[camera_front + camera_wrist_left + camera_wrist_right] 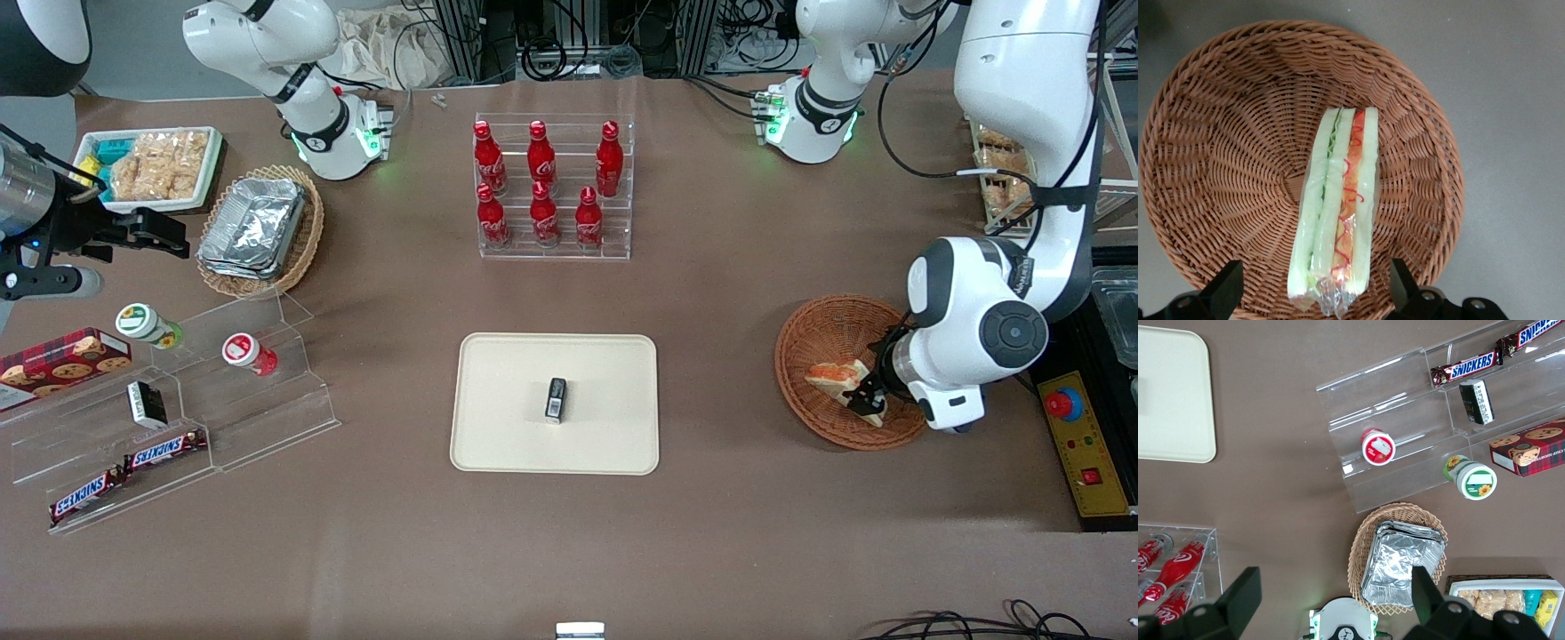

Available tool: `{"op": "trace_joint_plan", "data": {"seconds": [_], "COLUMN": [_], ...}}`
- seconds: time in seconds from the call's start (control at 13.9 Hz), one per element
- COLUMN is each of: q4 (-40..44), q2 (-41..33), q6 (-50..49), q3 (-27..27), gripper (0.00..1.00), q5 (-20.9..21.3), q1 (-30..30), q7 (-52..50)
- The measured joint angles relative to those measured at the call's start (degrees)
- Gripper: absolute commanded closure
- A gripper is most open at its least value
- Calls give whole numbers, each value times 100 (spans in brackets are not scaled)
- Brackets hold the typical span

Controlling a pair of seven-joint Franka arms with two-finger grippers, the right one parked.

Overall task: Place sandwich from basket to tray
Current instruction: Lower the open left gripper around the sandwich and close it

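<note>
Sandwich [1335, 213]: it lay in the basket [822, 342], a clear-wrapped wedge with its cut edge up, showing white bread, green and orange-red filling.
Basket: the round reddish-brown wicker bowl sat on the worktop [729, 533] toward the working arm's end, well apart from the tray [507, 444].
Gripper [867, 402]: it hung low over the basket, near its middle, just above the sandwich.
Jaws: they stood wide open, one finger [1225, 288] on each side of the sandwich's wrapped end, and had hold of nothing.
Tray: the cream-beige tray sat mid-worktop, with one small dark packet [556, 399] near its middle.
Bottle rack [553, 187]: six red bottles stood in a clear stand, farther from the front camera than the tray.
</note>
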Motion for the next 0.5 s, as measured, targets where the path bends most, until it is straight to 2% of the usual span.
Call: {"op": "trace_joint_plan", "data": {"seconds": [0.5], "q4": [-141], "q2": [47], "q6": [-6], "q3": [19], "gripper": [1], "q5": [95], "q1": [2], "q7": [-27]}}
